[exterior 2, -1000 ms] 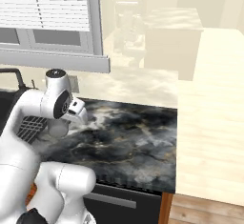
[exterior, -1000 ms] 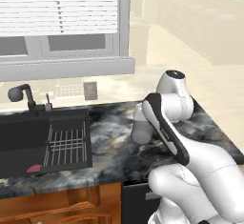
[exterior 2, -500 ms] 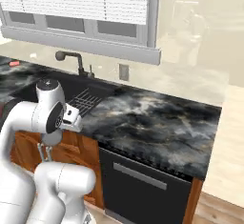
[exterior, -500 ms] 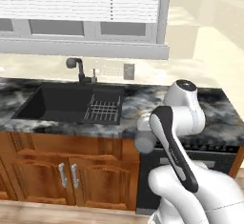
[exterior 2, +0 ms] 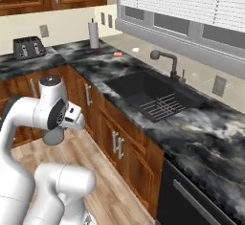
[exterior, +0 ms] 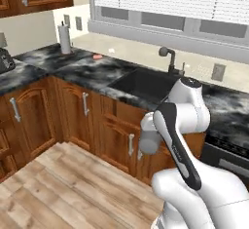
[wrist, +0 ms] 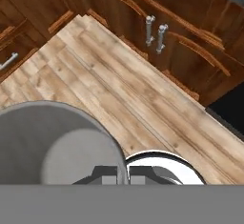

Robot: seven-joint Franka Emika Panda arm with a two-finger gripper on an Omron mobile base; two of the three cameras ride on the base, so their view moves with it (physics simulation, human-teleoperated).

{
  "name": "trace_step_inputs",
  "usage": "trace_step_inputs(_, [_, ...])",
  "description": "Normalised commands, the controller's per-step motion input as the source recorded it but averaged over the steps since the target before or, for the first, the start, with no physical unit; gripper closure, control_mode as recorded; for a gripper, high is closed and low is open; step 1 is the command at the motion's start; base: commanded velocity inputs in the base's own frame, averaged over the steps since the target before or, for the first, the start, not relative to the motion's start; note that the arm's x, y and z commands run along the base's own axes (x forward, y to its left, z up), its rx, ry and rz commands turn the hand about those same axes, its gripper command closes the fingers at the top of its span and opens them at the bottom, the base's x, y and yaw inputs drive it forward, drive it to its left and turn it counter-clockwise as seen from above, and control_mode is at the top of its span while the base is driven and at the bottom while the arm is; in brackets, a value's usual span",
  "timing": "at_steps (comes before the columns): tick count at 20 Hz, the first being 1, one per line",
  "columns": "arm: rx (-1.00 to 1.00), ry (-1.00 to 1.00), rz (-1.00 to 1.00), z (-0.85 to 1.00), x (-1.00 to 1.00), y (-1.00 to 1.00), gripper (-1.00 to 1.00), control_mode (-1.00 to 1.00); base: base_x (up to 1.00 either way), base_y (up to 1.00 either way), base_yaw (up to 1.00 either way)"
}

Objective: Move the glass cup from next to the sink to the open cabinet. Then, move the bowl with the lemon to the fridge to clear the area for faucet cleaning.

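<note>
STEP: carrying the greyish translucent glass cup (wrist: 57, 147) toward the wall cabinet | GRIPPER (wrist: 117, 174): clamped tight on cup rim | CUP: held low over wooden floor, near base cupboards, left of black sink (exterior 2: 143, 92) | NEXT: probably drive on, then raise cup to shelf

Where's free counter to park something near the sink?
Bare stone right of the sink, past wire rack and wall outlet. Another open stretch from sink's left edge to the paper towel roll, bar a small red item. Tightest behind the basin by the faucet.
</note>
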Motion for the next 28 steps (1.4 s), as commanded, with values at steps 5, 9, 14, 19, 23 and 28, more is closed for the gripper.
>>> trace_step_inputs(5, [0.0,0.0,0.0,0.0,0.0,0.0,1.0,1.0,0.02,0.47,0.78])
trace_step_inputs(9, [0.0,0.0,0.0,0.0,0.0,0.0,1.0,1.0,0.18,0.73,0.65])
trace_step_inputs(14, [0.0,0.0,0.0,0.0,0.0,0.0,1.0,1.0,0.52,0.97,0.37])
trace_step_inputs(19, [0.0,0.0,0.0,0.0,0.0,0.0,1.0,1.0,0.89,1.0,0.0])
trace_step_inputs(23, [0.0,0.0,0.0,0.0,0.0,0.0,1.0,1.0,1.0,1.0,0.0])
trace_step_inputs(28, [0.0,0.0,0.0,0.0,0.0,0.0,1.0,1.0,0.81,1.0,0.0])
